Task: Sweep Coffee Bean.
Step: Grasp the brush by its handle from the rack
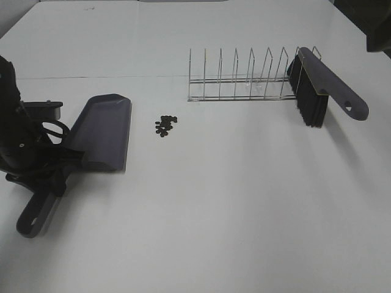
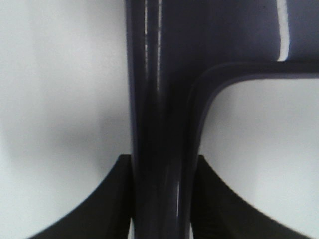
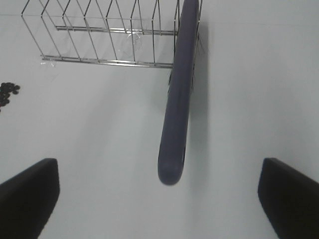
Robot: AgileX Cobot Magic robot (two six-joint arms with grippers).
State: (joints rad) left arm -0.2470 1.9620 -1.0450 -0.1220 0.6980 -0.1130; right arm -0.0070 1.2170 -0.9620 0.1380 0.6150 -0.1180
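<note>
We hold the dustpan handle clamped in the left gripper; the coffee bean cluster lies just past the pan's far edge. The right gripper stands wide, with the brush just ahead.

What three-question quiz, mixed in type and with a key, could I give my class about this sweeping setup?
1. True or false: the coffee beans lie inside the dustpan.
2. The left hand is shut on: A the dustpan's handle; B the coffee beans; C nothing.
3. Which hand is open?
Key: 1 false, they lie on the table beside it. 2 A. 3 the right hand.
</note>
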